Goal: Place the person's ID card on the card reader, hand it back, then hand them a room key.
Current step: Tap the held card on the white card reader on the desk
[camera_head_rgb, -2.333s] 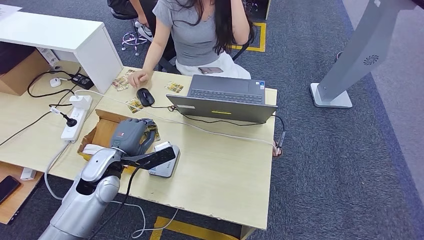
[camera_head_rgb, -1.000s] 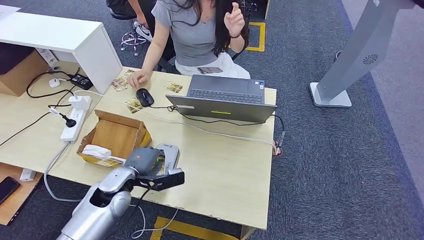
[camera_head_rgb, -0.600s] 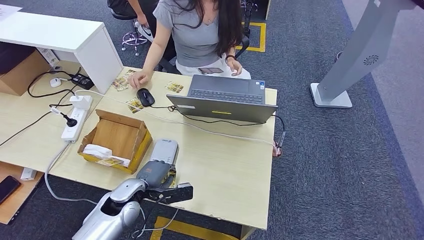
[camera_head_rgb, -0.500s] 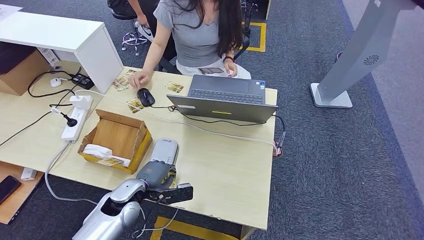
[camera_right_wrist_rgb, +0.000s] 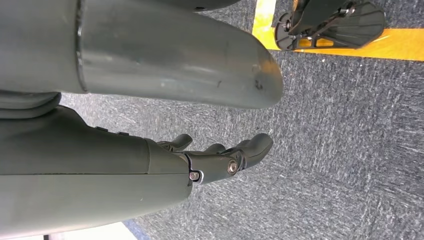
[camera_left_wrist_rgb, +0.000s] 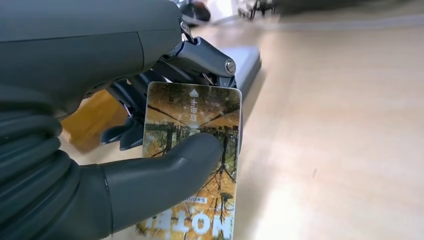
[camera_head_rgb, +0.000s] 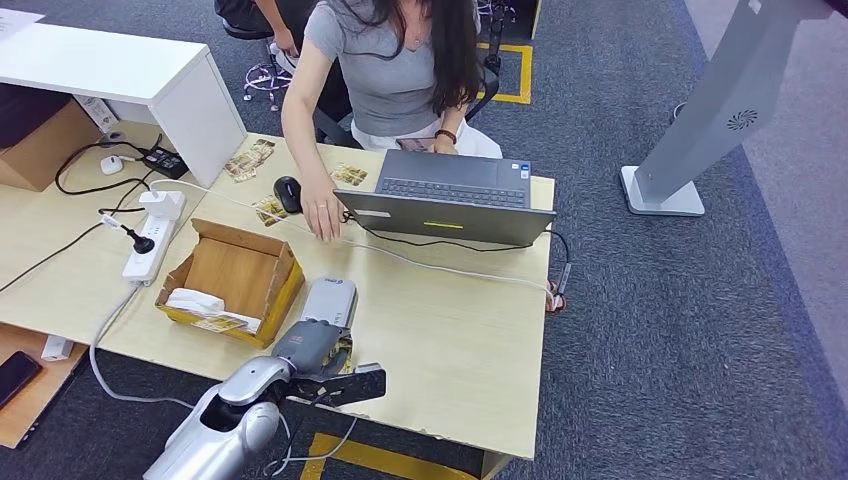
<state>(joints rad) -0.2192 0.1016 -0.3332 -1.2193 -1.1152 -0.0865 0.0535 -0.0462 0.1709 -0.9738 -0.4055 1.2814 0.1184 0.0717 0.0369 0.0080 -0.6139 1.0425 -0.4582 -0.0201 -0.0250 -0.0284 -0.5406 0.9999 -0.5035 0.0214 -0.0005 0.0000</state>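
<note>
My left hand (camera_head_rgb: 312, 348) hovers by the desk's near edge, just on the near side of the grey card reader (camera_head_rgb: 331, 298). It pinches an orange picture card marked HOTEL (camera_left_wrist_rgb: 216, 116) between the thumb (camera_left_wrist_rgb: 165, 175) and the darker fingers. In the head view the card (camera_head_rgb: 344, 352) peeks out beside the hand. A seated person reaches a hand (camera_head_rgb: 322, 216) over the desk, palm down, between the mouse and the laptop. My right hand (camera_right_wrist_rgb: 220, 160) hangs above the carpet with its fingers apart and nothing in it.
An open cardboard box (camera_head_rgb: 232, 272) holding cards stands left of the reader. A laptop (camera_head_rgb: 448, 198), a black mouse (camera_head_rgb: 286, 190), loose cards (camera_head_rgb: 347, 175), a white cable and a power strip (camera_head_rgb: 150, 232) lie on the desk. A white kiosk base (camera_head_rgb: 660, 190) stands at the right.
My left hand came down with the card and shifted a little sideways, then held still and is now moving again. The person's hand moved from the far-left cards toward the desk's middle.
</note>
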